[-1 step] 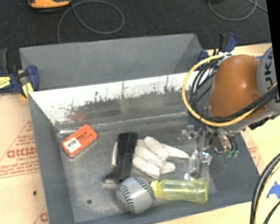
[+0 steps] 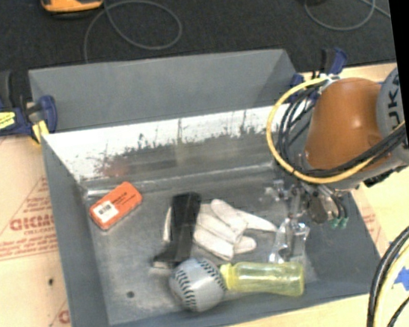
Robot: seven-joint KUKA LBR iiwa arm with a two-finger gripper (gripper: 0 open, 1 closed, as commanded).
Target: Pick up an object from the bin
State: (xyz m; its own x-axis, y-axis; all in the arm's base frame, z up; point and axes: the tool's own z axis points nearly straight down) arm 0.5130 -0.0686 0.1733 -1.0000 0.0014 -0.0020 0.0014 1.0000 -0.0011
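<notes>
Nothing's lifted yet, we'd say, so the whole pick is left to do. The tool (image 2: 293,239) sits low at the right side of the bin (image 2: 113,262), just over the right end of the yellow-green bottle (image 2: 266,279) lying along the front wall, with the white glove (image 2: 225,228) just beside it. The arm reaches in from the right, wrist tipped down. Tool wide or narrow — we can't tell.
</notes>
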